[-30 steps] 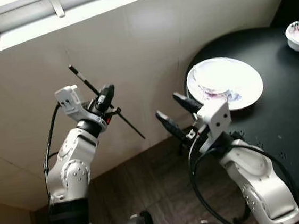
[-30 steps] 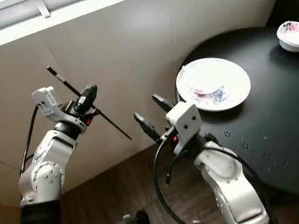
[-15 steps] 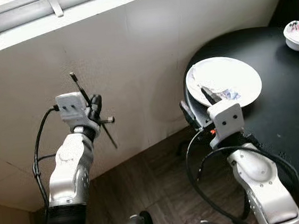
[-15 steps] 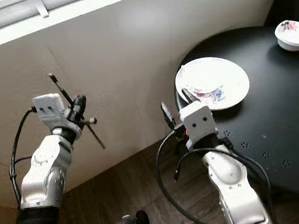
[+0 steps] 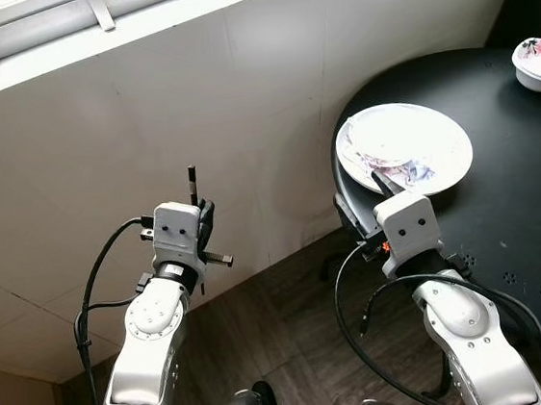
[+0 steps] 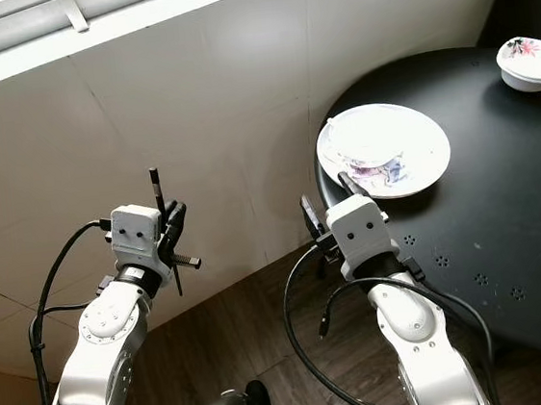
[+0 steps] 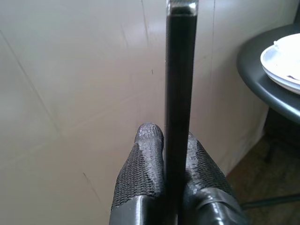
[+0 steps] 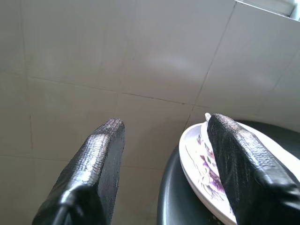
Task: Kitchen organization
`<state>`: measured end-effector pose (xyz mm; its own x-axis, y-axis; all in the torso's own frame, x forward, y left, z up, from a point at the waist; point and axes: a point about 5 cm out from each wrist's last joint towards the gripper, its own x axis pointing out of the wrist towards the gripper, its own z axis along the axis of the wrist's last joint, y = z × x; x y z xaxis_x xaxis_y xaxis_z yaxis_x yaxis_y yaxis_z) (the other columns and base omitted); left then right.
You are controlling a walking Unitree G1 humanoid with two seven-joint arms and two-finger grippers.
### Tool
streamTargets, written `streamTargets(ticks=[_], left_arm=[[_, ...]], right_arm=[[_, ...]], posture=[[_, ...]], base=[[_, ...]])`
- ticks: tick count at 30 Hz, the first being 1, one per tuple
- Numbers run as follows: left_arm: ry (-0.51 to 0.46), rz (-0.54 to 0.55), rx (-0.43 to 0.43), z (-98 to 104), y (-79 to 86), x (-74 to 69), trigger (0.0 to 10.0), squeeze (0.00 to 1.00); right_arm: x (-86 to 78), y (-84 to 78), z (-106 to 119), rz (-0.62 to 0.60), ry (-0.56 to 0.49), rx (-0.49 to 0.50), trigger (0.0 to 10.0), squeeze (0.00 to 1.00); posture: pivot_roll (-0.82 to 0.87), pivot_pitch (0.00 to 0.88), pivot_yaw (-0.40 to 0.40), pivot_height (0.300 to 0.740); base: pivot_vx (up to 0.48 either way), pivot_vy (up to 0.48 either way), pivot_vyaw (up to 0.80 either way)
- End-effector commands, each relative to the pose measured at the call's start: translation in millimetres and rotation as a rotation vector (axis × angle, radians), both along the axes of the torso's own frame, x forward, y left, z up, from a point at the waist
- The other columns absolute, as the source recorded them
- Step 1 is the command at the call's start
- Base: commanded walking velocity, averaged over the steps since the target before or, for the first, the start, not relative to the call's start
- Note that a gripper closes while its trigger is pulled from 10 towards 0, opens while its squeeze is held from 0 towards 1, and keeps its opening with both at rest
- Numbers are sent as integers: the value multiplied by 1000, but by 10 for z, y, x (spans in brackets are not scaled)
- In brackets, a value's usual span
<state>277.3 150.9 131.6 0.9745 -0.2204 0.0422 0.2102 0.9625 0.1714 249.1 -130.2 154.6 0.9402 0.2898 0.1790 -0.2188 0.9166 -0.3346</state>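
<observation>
My left gripper [image 5: 199, 222] is shut on a thin black stick [image 5: 192, 184], held upright in front of the white tiled wall. In the left wrist view the stick [image 7: 180, 89] runs between the two fingers [image 7: 143, 161]. My right gripper [image 5: 365, 195] stands open at the left edge of the round black table [image 5: 514, 216]. It points at a white plate [image 5: 455, 159] that carries a white cup with purple flowers [image 5: 385, 142]. In the right wrist view the plate [image 8: 194, 157] lies just beyond the open gripper [image 8: 164, 124], and nothing sits between its fingers.
A small flowered bowl [image 5: 539, 63] rests at the table's far right. The tiled wall [image 5: 258, 88] rises close ahead under a window ledge [image 5: 89, 38]. Dark wooden floor [image 5: 287, 356] lies below between the arms. A black cable [image 5: 352, 291] loops beside the right arm.
The left arm dropped lower and turned the stick from slanting to upright. The right gripper swung right, from left of the table to the table's edge by the plate.
</observation>
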Motion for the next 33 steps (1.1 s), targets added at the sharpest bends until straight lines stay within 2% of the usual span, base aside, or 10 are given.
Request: streamTargets(ticks=[1, 20, 33], left_arm=[[-26, -7, 22, 29, -29, 2, 10000, 0], [-56, -10, 102, -12, -24, 14, 10000, 0], [-64, -6, 107, -7, -29, 47, 10000, 0]], right_arm=[[11, 46, -1, 8, -13, -19, 10000, 0], [111, 95, -22, -9, -61, -44, 10000, 0], [160, 93, -3, -23, -84, -48, 10000, 0]], posture=[[-104, 93, 47, 740], [-89, 24, 47, 740], [-92, 23, 47, 740]], base=[[0, 0, 0], [0, 0, 0], [0, 0, 0]])
